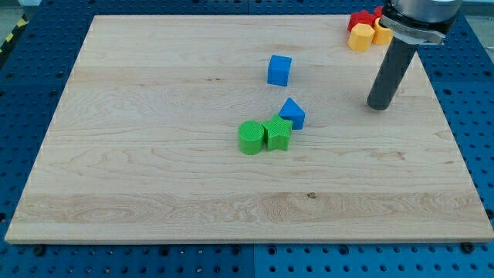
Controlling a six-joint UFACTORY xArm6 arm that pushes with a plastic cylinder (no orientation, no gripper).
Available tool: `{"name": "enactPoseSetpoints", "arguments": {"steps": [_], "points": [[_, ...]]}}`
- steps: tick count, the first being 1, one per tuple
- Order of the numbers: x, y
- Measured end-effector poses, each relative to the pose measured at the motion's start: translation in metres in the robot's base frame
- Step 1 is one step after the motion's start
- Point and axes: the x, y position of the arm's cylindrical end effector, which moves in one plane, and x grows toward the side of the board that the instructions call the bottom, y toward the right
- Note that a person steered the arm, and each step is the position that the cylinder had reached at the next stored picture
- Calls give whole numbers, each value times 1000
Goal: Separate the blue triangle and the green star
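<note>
Fingers: none on this rig, so no spread/pinch state to give; just a dark rod. My tip [379, 106] sits on the board [154, 193], nothing touching it.
Tip vs blocks: well to the view's right of the blue triangle [292, 113], slightly higher in view; clear wood between.
Task pair: blue triangle + green star [277, 133] near board centre, touching or nearly so; triangle at the star's upper right. Can't tell if there's a real gap.
Neighbour: green cylinder [250, 137] pressed against the star's left side, so 3 blocks in a diagonal chain.
Others: blue cube [279, 69] above the pair, apart. Red + yellow blocks [364, 29] bunched at top right corner, partly behind the arm.
Pointing: triangle's apex looks aimed to the view's top; long edge seems to run lower-left to upper-right, but small, not sure. Star has no clear long axis.
Risk 1: pushing leftward from where I am, I'd drive the triangle into the star, whole chain slides together, no separation.
Risk 2: an off-centre hit prob. spins the triangle rather than moving it.
Risk 3: pushing it up-view could run it into the blue cube.
Better bet, imo: come round below and wedge it up-right.
</note>
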Motion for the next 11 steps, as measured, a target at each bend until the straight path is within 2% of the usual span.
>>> {"name": "enactPoseSetpoints", "arguments": {"steps": [1,3,6,7,9,11], "points": [[0,0],[3,-45],[-24,-168],[-12,-189],[4,-153],[24,-167]]}}
